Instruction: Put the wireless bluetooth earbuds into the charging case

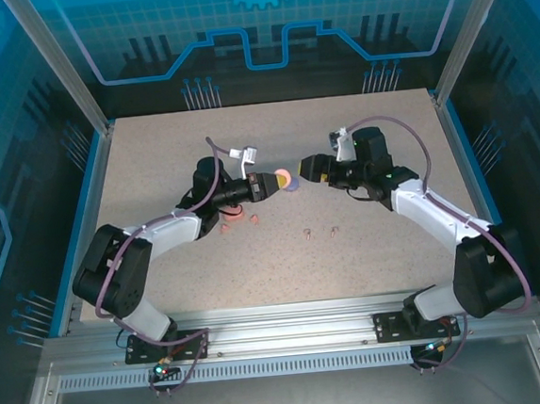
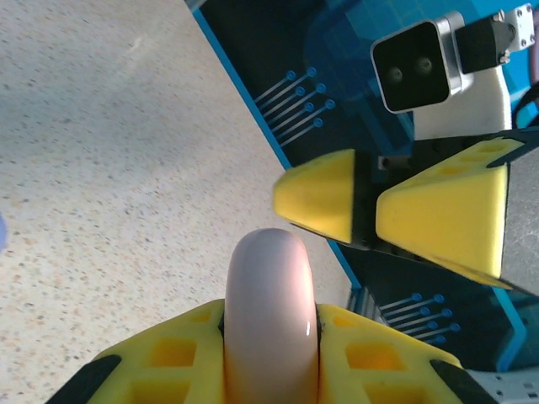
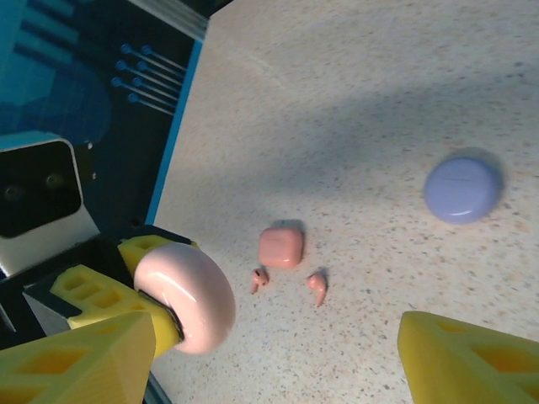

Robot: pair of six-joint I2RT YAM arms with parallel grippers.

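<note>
We find the left gripper (image 1: 270, 183) raised over the middle of the counter (image 1: 379, 259), its jaws closed narrowly on the pink case (image 2: 269, 303). The case is a rounded pebble gripped on its two broad faces. In the left wrist view we see it edge-on, with its long axis running out along the fingers. Its free end points right, at the right gripper (image 1: 307, 169).

The right gripper faces the case from just beside it and is not touching it. Its jaws are spread wide and hold nothing.

The purple case (image 3: 461, 187) lies flat on the counter beneath the spot where the two grippers meet. The coral case (image 3: 280, 247) lies flat left of centre, near the left arm.

The coral buds (image 3: 317, 288) lie on their sides just near of the coral case, apart from it and from each other. Each has its long axis running roughly toward that case, but we cannot tell which end is the stem.

The pale pink buds (image 1: 306, 231) rest on the counter near of centre, between the arms. They sit side by side on a left-right line, well apart from the pink case. They are too small for us to tell their heading.
</note>
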